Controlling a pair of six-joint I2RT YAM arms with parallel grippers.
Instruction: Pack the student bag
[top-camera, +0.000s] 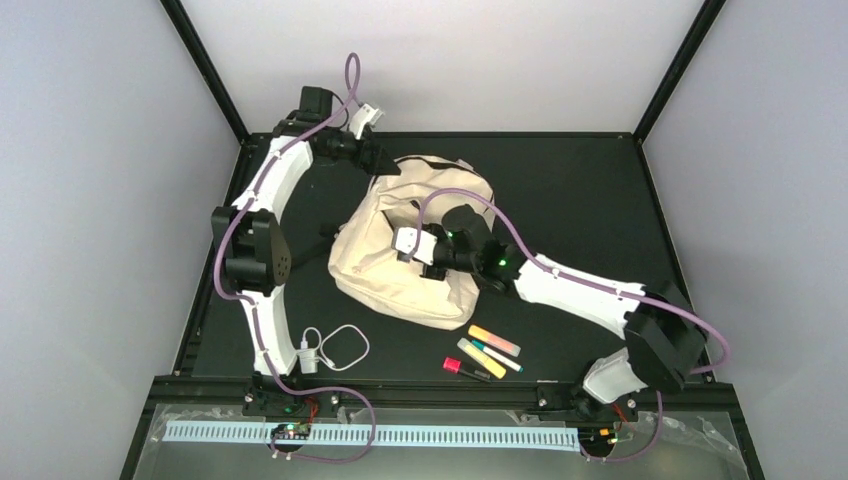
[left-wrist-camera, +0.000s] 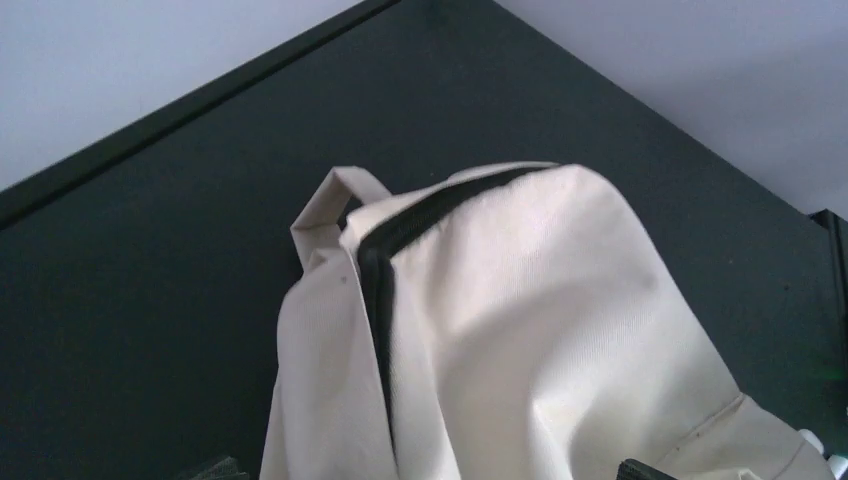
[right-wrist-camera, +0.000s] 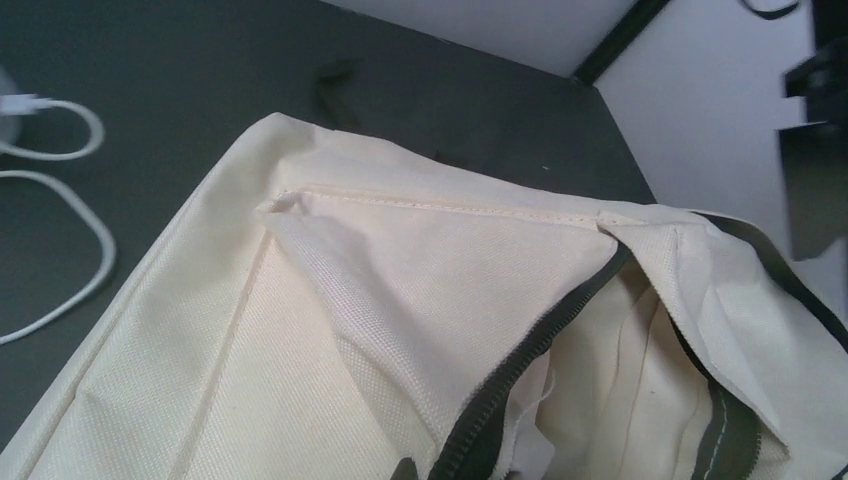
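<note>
**Bag mouth may flop shut**

Overhead: soft cream-beige fabric backpack (top-camera: 385, 270) lies mid black table (top-camera: 600, 200), left gripper (top-camera: 385, 160) at its top, right gripper (top-camera: 425, 262) above its middle. Left wrist: jaws wide, empty. Right wrist: jaws closed, hold unclear; dark zipper (right-wrist-camera: 520, 360) gapes, and limp cloth could collapse.

I can read no text, label, brand or number anywhere: the soft cream-beige fabric backpack (top-camera: 390, 262) shows plain cloth, and the coloured marker pens (top-camera: 487, 352) at its five o'clock are too small to read.
</note>
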